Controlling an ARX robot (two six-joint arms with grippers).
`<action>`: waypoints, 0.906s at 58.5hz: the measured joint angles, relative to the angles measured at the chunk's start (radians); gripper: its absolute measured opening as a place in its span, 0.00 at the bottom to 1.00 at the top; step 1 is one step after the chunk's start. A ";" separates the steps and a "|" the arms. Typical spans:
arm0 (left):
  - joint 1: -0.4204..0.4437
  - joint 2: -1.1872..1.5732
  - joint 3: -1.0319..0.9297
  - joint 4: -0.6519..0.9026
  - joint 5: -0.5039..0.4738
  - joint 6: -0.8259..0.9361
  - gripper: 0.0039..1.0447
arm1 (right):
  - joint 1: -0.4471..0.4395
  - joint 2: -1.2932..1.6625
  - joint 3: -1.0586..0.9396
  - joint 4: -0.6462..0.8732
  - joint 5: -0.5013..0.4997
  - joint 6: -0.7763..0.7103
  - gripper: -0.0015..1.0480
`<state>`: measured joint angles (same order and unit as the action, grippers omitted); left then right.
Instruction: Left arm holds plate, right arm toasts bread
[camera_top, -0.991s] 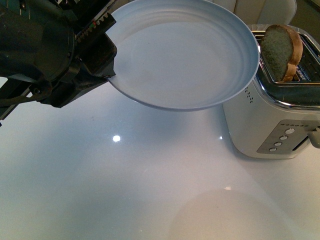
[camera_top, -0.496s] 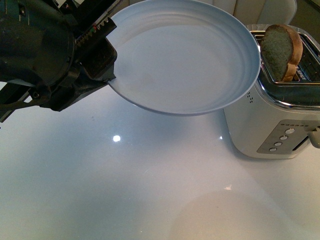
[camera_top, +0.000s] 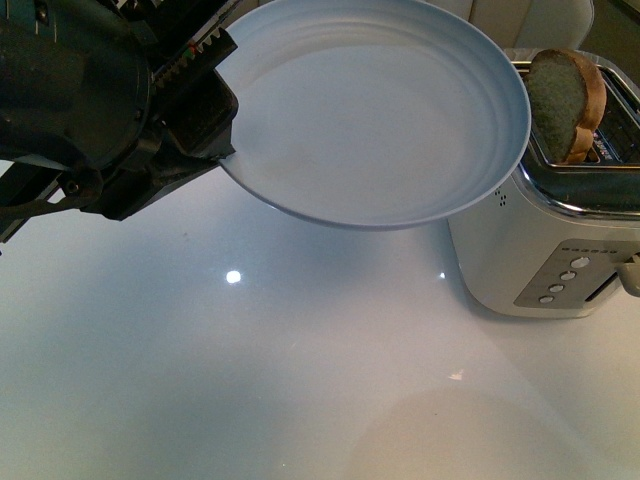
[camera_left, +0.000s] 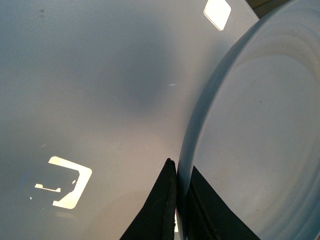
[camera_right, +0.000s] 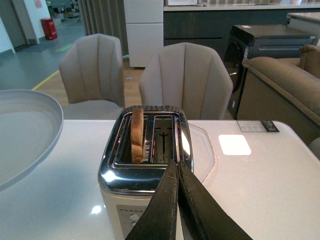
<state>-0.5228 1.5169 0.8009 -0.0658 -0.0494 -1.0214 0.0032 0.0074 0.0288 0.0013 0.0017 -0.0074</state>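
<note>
Since before, the plate shifted toward the toaster; the left gripper clamped its rim, and the right gripper was closed, empty.

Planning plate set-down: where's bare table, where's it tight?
Bare: the whole near side of the table, under the raised plate and left of the toaster. Tight: between plate rim and toaster top, by the bread.

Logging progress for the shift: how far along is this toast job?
Done: the round pale blue-grey plate is off the white table, rim clamped in the left claw. In hand: it hangs beside the silver toaster, where the brown-crusted bread slice stands in a slot. Left: the right claw, shut and empty, has not taken the bread.
</note>
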 joint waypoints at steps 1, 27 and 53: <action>0.000 0.000 0.000 0.000 0.000 0.000 0.02 | 0.000 0.000 0.000 0.000 0.000 0.000 0.02; -0.005 -0.008 -0.002 -0.002 0.000 0.000 0.02 | 0.000 -0.001 0.000 0.000 0.000 0.000 0.47; -0.005 -0.014 -0.003 -0.002 0.009 0.007 0.02 | 0.000 -0.001 0.000 0.000 0.000 0.001 0.91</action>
<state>-0.5278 1.5028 0.7982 -0.0673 -0.0406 -1.0145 0.0032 0.0063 0.0288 0.0013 0.0017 -0.0067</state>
